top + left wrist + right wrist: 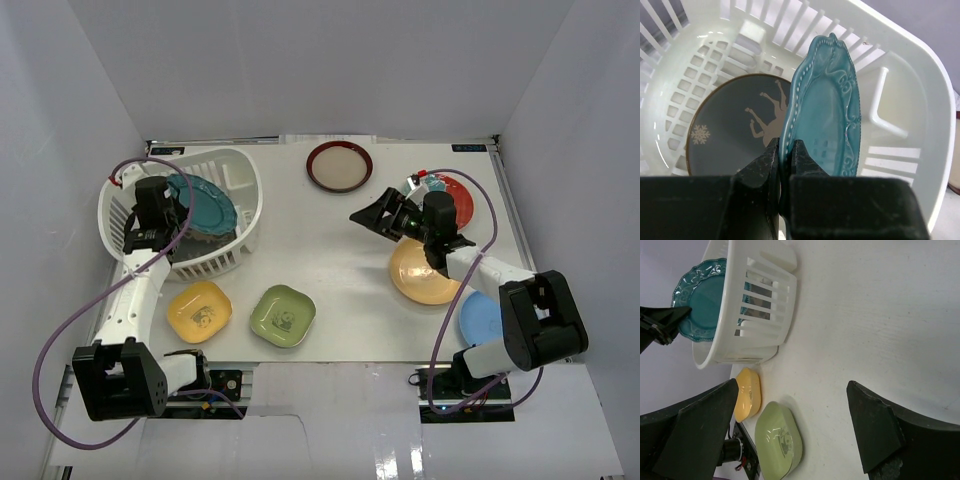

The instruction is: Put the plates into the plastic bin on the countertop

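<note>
My left gripper (785, 155) is shut on the rim of a scalloped teal plate (825, 105), holding it on edge inside the white plastic bin (910, 75). A grey patterned plate (735, 130) lies flat on the bin's bottom, below it. From above, the left gripper (176, 214) and teal plate (208, 206) sit within the bin (250, 195) at the left of the countertop (330, 250). My right gripper (378, 215) stands open and empty above mid-table, apart from every plate. Its view takes in the green plate (779, 442), yellow plate (748, 394) and bin (765, 305).
On the countertop lie a red-rimmed cream plate (339, 166) at the back, a teal-and-red plate (455, 200) and an orange-yellow plate (420, 272) under the right arm, and a light blue plate (480, 318). At the front are a yellow plate (199, 311) and a green plate (282, 315).
</note>
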`<state>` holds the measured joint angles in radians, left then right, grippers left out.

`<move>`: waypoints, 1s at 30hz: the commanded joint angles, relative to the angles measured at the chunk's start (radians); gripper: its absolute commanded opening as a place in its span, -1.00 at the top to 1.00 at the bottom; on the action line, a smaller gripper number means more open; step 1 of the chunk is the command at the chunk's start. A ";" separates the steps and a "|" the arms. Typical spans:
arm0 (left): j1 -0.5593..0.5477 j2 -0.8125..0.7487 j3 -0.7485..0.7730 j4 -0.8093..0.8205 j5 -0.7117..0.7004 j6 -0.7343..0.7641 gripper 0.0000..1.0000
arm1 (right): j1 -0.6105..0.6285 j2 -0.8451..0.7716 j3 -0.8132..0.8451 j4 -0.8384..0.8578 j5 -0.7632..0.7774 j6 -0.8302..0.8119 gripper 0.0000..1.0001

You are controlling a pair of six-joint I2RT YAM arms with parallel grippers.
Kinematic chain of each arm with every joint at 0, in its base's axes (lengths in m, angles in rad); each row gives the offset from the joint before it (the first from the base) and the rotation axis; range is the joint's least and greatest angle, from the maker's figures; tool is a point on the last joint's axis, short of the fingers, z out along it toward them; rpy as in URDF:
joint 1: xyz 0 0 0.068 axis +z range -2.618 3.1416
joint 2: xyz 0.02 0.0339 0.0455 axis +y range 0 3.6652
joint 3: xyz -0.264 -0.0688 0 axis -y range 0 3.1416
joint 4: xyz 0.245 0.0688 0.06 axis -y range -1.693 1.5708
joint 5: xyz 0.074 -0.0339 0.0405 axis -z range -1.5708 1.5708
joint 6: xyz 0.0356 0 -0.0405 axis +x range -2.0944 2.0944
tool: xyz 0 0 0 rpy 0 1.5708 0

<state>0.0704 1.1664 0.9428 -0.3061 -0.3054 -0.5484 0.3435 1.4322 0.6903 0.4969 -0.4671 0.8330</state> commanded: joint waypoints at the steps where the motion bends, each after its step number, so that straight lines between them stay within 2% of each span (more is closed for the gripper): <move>1: 0.006 -0.059 0.037 0.090 -0.044 0.051 1.00 | 0.011 0.005 0.046 0.028 0.022 -0.021 -0.89; 5: 0.008 -0.053 0.019 0.079 -0.133 0.088 1.00 | 0.014 0.016 0.048 0.031 0.031 -0.025 -0.89; 10: 0.006 -0.037 -0.061 0.082 -0.149 0.082 1.00 | 0.019 0.056 0.090 0.034 0.048 -0.006 -0.91; 13: 0.008 -0.028 -0.087 0.076 -0.120 0.054 0.96 | 0.023 0.060 0.100 0.022 0.129 0.003 -0.93; 16: 0.008 -0.030 -0.096 0.071 -0.109 0.045 0.47 | 0.023 0.092 0.118 0.038 0.168 0.023 -0.93; 17: 0.008 -0.028 -0.098 0.062 -0.106 0.044 0.10 | 0.023 0.118 0.130 0.046 0.185 0.034 -0.93; 20: 0.008 -0.030 -0.098 0.050 -0.071 0.042 -0.39 | 0.023 0.174 0.158 0.087 0.212 0.069 -0.93; 21: 0.008 -0.033 -0.095 0.035 -0.057 0.044 -0.66 | 0.023 0.216 0.169 0.092 0.219 0.075 -0.93; 24: 0.006 -0.040 -0.056 -0.014 0.008 0.070 -0.96 | 0.025 0.299 0.213 0.100 0.249 0.103 -0.90; 27: 0.008 -0.028 0.002 -0.115 0.100 0.093 -0.96 | 0.028 0.356 0.235 0.114 0.306 0.150 -0.82; 30: 0.008 -0.062 -0.011 -0.186 0.167 0.096 -0.96 | 0.037 0.390 0.256 0.108 0.409 0.185 -0.59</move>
<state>0.0792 1.1629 0.9100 -0.3985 -0.2432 -0.4728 0.3698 1.8103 0.8883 0.5510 -0.1802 0.9649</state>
